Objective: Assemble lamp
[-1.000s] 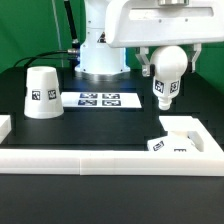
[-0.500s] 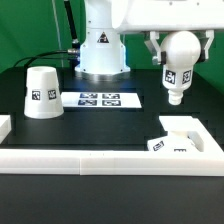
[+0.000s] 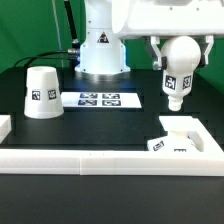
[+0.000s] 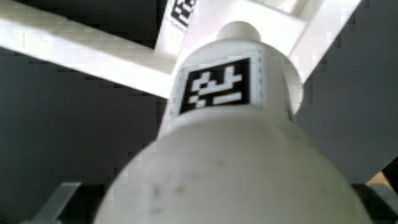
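Surface (image 3: 20, 125), black and fenced along its near edge by long white rim bars (image 3: 90, 160), carries most of the loose parts. Largest of the lamp's pieces, the shade (image 3: 42, 92) stands alone on its wide end towards the exterior view's left, well apart from the others. The marker board (image 3: 100, 99) lies flat beside it. The square base (image 3: 182, 130) sits at the exterior view's right, tucked against the rim bar, with nothing fitted into it. Above the base, and clear of it, hangs the bulb (image 3: 176, 88), ball end up and narrow stem pointing down. The gripper (image 3: 180, 52) holds it, fingers closed on either side of the ball. In the wrist view the bulb (image 4: 222, 120) fills the picture, and the white shapes beyond it are too blurred to name. By my judgement the assembly is barely begun: no two parts are joined, the bulb must go into the base, and the shade remains untouched.
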You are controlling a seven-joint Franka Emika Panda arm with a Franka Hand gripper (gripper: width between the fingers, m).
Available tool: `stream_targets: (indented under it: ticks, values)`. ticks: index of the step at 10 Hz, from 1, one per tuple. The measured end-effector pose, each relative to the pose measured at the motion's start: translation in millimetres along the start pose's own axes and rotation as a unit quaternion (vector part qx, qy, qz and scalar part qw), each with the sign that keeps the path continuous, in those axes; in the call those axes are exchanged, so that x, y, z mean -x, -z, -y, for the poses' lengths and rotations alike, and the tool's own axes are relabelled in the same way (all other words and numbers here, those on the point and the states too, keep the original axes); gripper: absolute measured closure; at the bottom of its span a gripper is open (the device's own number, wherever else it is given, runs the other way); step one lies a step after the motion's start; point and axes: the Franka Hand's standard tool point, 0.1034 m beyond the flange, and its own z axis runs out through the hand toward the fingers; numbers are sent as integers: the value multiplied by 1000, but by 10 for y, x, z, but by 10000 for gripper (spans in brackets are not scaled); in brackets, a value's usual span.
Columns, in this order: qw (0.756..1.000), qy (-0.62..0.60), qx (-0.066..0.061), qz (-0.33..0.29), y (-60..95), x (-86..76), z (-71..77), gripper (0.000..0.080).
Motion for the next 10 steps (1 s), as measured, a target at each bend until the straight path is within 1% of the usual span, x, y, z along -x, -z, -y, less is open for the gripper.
stream_targets:
  ticks: [2, 3, 8, 10]
  values:
    - [1000, 6, 1, -2, -68, -70, -58, 225]
    - [1000, 6, 1, -2, -84, -77, -62, 225]
    - [1000, 9, -3, 6, -175, -29, 23, 225]
    - [1000, 9, -5, 9, -216, -3, 33, 225]
